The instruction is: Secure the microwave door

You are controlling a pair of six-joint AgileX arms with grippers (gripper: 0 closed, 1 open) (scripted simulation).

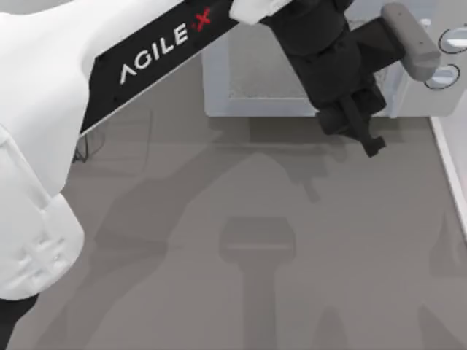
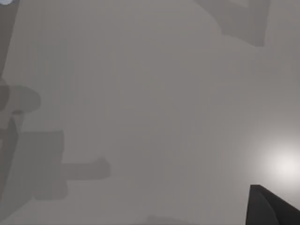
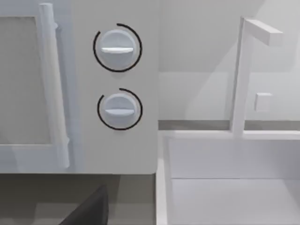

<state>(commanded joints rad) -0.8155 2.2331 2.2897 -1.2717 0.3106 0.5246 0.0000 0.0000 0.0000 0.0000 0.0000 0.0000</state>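
Observation:
The microwave (image 1: 430, 102) stands at the table's far right side, with two round grey knobs (image 1: 454, 38) on its side panel (image 3: 117, 77). Its white door (image 1: 292, 69) with the pale window lies flush with the front in the right wrist view (image 3: 28, 84). The grey bar handle (image 1: 412, 40) (image 3: 54, 93) runs along the door's edge beside the knobs. My left arm reaches across from the left, and its black gripper (image 1: 368, 138) hangs just in front of the door's lower edge, below the handle, with nothing in it. A dark part of my right gripper (image 3: 89, 211) faces the microwave from in front.
A white sink basin (image 3: 225, 187) with a tall faucet (image 3: 241, 75) stands right beside the microwave. Its white rim (image 1: 451, 168) runs along the table's right side. The grey tabletop (image 1: 255, 255) carries the arms' shadows. The left wrist view looks down on plain grey surface (image 2: 140, 117).

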